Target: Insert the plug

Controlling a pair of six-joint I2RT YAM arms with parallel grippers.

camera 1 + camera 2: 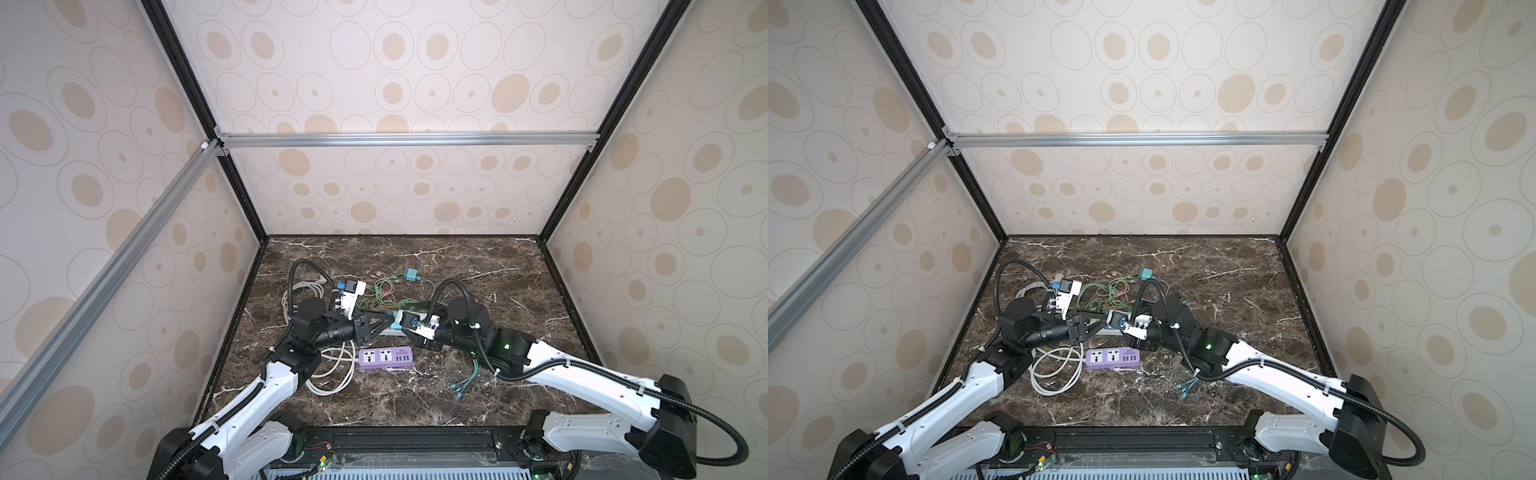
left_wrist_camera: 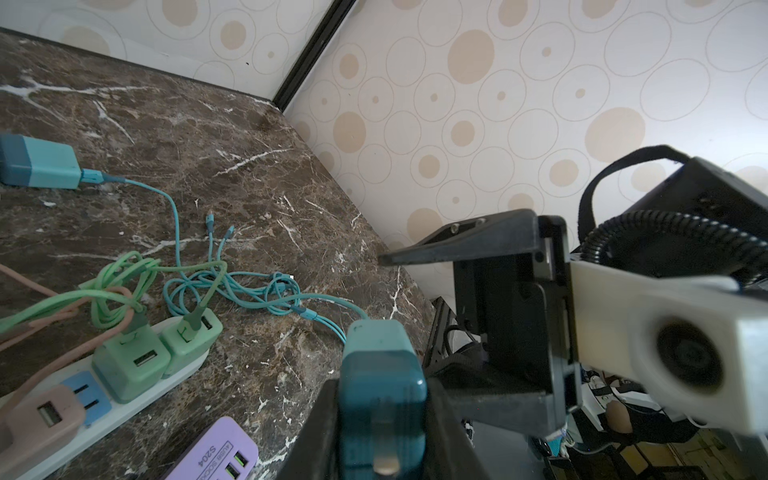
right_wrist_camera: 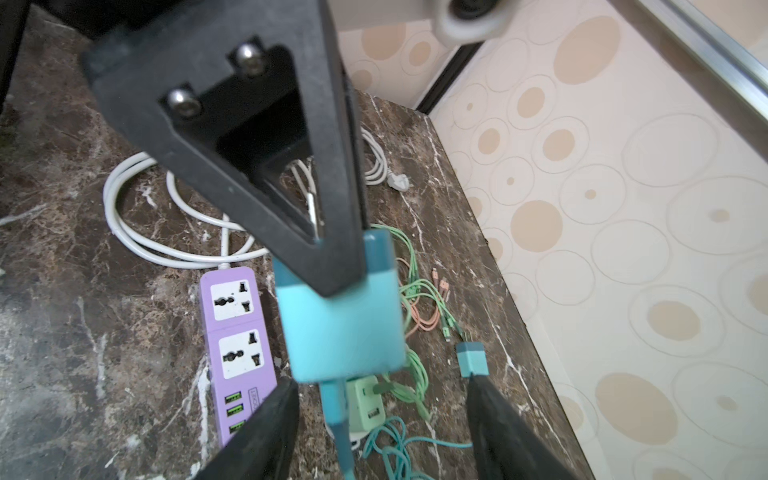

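Observation:
The plug (image 2: 380, 374) is a teal charger block with a teal cable (image 3: 343, 436) hanging from it. My left gripper (image 2: 382, 399) is shut on it, one black finger against each side. The plug (image 3: 340, 328) hangs above the table just beyond my right gripper (image 3: 382, 380). That gripper is open, its fingers (image 3: 266, 428) wide apart and touching nothing. In both top views the two grippers meet at mid-table, left gripper (image 1: 390, 321) (image 1: 1100, 322) facing the right gripper (image 1: 406, 329). A purple power strip (image 1: 385, 357) (image 3: 237, 332) with free sockets lies just in front of them.
A white power strip (image 2: 124, 415) carries green chargers (image 2: 131, 365) and a pink one, beside tangled green and teal cables (image 2: 232, 286). A second teal charger (image 1: 411, 275) lies further back. A coiled white cable (image 1: 332, 370) lies left of the purple strip.

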